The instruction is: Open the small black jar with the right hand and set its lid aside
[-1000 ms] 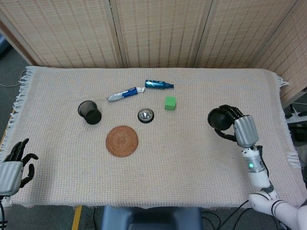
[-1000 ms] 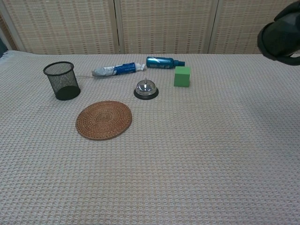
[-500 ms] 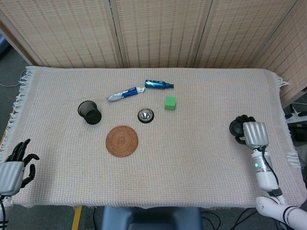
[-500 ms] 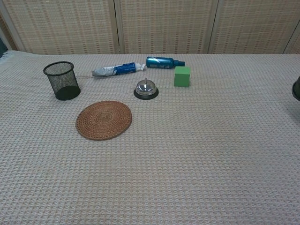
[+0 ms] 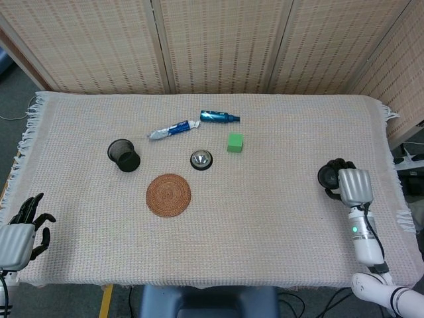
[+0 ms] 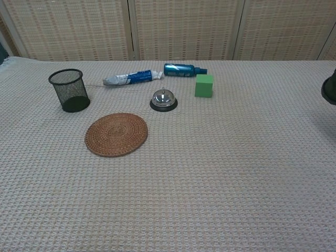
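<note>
Lower and farther right than before, the right hand [image 5: 350, 186] held a round black thing, likely the lid [image 5: 327, 176], near the table's [image 5: 265, 225] right edge.

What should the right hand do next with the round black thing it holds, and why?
Probably lower it and let go: the right hand holds a round black object, likely the lid, over bare cloth near the table's right edge, apart from the other items.

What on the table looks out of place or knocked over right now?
Nothing is spilled or damaged. Only the toothpaste tube and blue bottle lie on their sides. The right hand holds a dark round object at the table's right edge.
</note>
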Controlling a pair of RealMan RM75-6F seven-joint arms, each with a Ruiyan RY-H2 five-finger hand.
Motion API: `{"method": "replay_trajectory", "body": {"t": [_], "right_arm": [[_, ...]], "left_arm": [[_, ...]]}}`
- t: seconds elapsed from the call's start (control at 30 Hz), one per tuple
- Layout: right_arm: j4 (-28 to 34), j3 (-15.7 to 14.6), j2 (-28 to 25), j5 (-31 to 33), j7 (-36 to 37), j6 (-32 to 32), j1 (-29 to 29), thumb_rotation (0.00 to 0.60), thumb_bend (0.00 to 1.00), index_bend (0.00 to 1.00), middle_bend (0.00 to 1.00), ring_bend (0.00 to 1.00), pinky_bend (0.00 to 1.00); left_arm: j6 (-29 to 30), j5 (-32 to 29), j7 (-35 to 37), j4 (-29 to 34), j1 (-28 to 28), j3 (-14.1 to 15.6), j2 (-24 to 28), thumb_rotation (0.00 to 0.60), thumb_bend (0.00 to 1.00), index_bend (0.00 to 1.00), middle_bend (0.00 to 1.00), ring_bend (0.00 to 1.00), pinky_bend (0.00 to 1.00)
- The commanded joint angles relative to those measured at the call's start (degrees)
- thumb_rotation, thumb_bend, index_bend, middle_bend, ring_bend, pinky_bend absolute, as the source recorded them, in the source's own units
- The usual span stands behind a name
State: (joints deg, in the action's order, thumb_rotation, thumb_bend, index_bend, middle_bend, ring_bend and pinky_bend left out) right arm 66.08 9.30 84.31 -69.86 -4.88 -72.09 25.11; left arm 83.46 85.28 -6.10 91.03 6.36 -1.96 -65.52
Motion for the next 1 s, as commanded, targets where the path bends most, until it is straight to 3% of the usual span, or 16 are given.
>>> {"method": "replay_trajectory", "body": {"t": [0.03,0.3,0.43,0.57,0.63,0.73,0.83,1.0], "right_arm": [[-19.6,-0.8,9.5,-25.9,49.2,-20.6,-0.8,0.6,0.22,0.68,0.63,0.73,0.89],[-25.0,-1.3,11.4,-24.1,47.0,-18.3,0.0,0.6,0.22,0.69,0.63,0.74,0.89],[-20.3,-2.3,8.8,-20.5,38.1,-8.7,-0.3,0.6,0.22,0.69,0.63,0.74,0.9],[-16.9,-2.3,7.2,-18.9,34.3,-5.3,-0.2,0.6,0.22,0.69,0.63,0.74,0.9],[-12.8,-2.9,4.5,-14.2,25.9,6.2,0.7,0.6,0.22,0.69,0.63,0.74,0.9],[-3.2,-1.2,-0.1,-6.7,17.0,16.5,2.2,0.6,0.22,0.69,0.63,0.74,0.9],[0.9,0.1,-2.3,-0.5,11.9,23.0,3.8,0.6,0.22,0.69,0.63,0.74,0.9],[0.5,1.1,-2.0,4.5,8.4,27.9,6.0,0.6,0.22,0.69,0.63,0.74,0.89]], "left_arm": [[0.0,-0.1,0.0,0.0,0.0,0.0,0.0,0.6,0.63,0.43,0.0,0.0,0.32],[-0.2,0.0,-0.1,0.0,0.1,0.0,-0.1,0.6,0.63,0.43,0.0,0.0,0.32],[-0.3,-0.1,-0.2,0.0,0.1,0.1,-0.1,0.6,0.63,0.43,0.0,0.0,0.32],[-0.4,-0.2,-0.2,0.1,0.1,0.1,-0.1,0.6,0.63,0.43,0.0,0.0,0.32],[-0.6,-0.4,-0.3,0.1,0.1,0.1,0.0,0.6,0.63,0.43,0.0,0.0,0.32],[-0.7,-0.6,-0.5,0.2,0.2,0.1,0.0,0.6,0.63,0.43,0.0,0.0,0.32],[-0.8,-1.0,-0.7,0.2,0.1,-0.1,0.1,0.6,0.63,0.43,0.0,0.0,0.32],[-0.6,-1.4,-1.1,0.1,0.1,-0.3,-0.1,0.6,0.63,0.43,0.0,0.0,0.32]]}}
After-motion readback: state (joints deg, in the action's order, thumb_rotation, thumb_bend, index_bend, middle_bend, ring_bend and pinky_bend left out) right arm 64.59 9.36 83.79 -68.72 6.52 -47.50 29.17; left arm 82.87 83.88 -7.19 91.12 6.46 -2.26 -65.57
